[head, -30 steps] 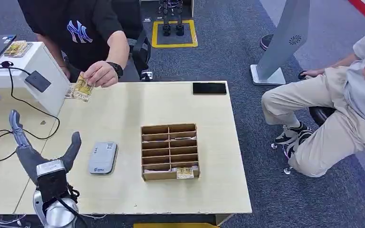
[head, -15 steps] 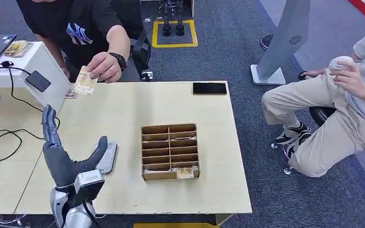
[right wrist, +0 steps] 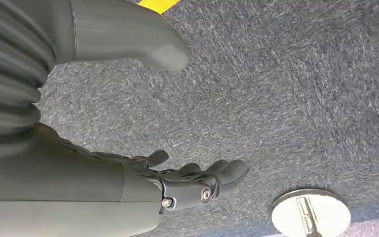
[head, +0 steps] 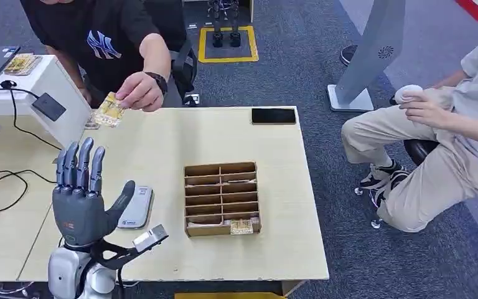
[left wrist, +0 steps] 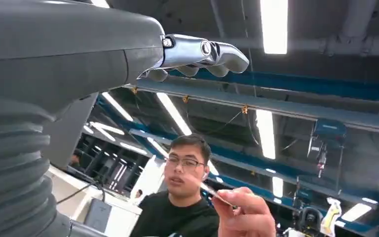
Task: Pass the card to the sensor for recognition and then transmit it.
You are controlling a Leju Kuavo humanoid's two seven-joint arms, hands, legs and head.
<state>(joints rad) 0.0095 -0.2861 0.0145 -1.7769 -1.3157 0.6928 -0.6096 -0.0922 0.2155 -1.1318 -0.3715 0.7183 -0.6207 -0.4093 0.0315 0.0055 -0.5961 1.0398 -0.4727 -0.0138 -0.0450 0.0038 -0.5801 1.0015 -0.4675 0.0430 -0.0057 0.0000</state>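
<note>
Left hand [head: 82, 199]: lower left, rising upright, fingers spread, grasping nothing.
Right hand [right wrist: 197, 182]: hanging over carpet, fingers loosely apart, grasping nothing.
Card [head: 109, 111]: upper left, person's hand [head: 138, 91] holding it above the counter [head: 162, 140].

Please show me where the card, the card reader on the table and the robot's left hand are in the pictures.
card [head: 110, 111]: head view, on its patterned face, below the person's fingers.
card reader [head: 140, 205]: head view, on its grey top.
left hand [head: 78, 208]: head view, on the palm.

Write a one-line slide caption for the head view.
Left hand raised open above the table as a person's hand offers a card.
</note>
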